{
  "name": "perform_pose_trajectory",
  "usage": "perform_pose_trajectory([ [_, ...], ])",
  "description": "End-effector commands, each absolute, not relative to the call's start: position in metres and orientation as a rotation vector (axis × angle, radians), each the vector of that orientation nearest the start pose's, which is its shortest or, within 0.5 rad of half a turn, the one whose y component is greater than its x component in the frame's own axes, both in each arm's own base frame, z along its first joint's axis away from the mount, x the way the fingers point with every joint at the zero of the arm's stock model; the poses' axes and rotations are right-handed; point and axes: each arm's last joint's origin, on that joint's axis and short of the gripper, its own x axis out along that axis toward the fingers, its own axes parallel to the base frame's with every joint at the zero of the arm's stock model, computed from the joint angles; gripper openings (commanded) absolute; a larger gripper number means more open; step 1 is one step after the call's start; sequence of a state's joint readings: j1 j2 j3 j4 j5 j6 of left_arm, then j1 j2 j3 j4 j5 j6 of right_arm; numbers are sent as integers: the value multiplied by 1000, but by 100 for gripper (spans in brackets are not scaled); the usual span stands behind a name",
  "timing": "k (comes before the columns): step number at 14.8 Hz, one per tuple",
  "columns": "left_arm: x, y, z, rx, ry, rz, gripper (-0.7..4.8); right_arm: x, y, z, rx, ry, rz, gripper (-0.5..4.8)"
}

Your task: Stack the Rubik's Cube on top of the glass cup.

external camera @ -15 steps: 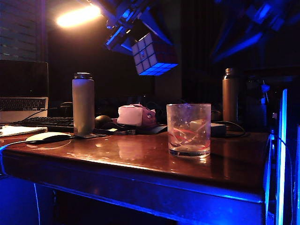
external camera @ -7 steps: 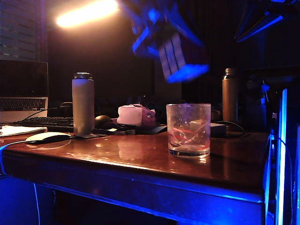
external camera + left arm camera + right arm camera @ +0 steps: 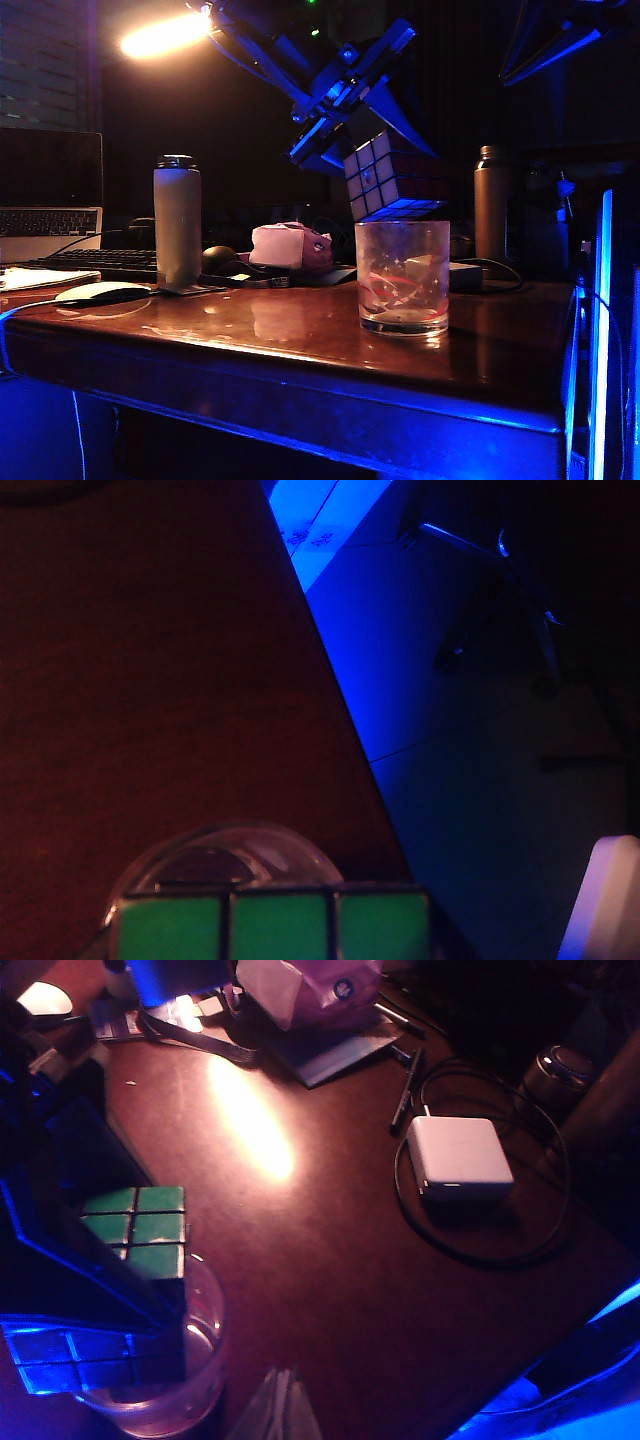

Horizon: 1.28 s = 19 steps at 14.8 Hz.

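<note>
- Dim room, lit by one warm lamp point(image 3: 165, 35) at the upper left and blue light along the edge of a glossy brown table point(image 3: 300, 330).
- On that table the glass cup point(image 3: 403, 277) stands upright near the right side, clear with red swirls low on its wall.
- The left gripper point(image 3: 375, 150) comes down at a slant from the upper left and is clamped on the Rubik's Cube point(image 3: 390, 178), jaws on opposite faces.
- The cube hangs tilted right above the cup's mouth, its lowest corner at or just over the rim; whether it touches I cannot tell.
- From the right wrist view the cube point(image 3: 135, 1230) shows green tiles on top and sits over the cup point(image 3: 190, 1360).
- The right gripper point(image 3: 280, 1405) is up at the upper right, away from the cup, and whether it is open or closed I cannot tell.
- Behind stand a pale bottle point(image 3: 177, 220), a dark bottle point(image 3: 491, 200), a keyboard point(image 3: 100, 262), a laptop point(image 3: 50, 195), a mouse point(image 3: 100, 292) and a white power adapter point(image 3: 458, 1155) with its cable.
</note>
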State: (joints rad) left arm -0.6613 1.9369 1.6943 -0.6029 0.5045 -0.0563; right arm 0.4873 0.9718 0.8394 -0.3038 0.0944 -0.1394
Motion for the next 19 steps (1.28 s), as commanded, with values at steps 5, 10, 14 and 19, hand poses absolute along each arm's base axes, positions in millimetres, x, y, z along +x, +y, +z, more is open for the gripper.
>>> perform_pose_trajectory([
  [5,329,-273,279,64,930,-1035,184,186,96,312,-254,369,411,-1],
  [10,329,-272,278,64,939,-1034,257,187,96,312,-252,361,411,-1],
  [14,329,-273,278,65,936,-1033,279,187,96,312,-252,362,411,-1],
  [19,331,-273,279,79,909,-1000,310,186,96,312,-250,362,418,-1],
])
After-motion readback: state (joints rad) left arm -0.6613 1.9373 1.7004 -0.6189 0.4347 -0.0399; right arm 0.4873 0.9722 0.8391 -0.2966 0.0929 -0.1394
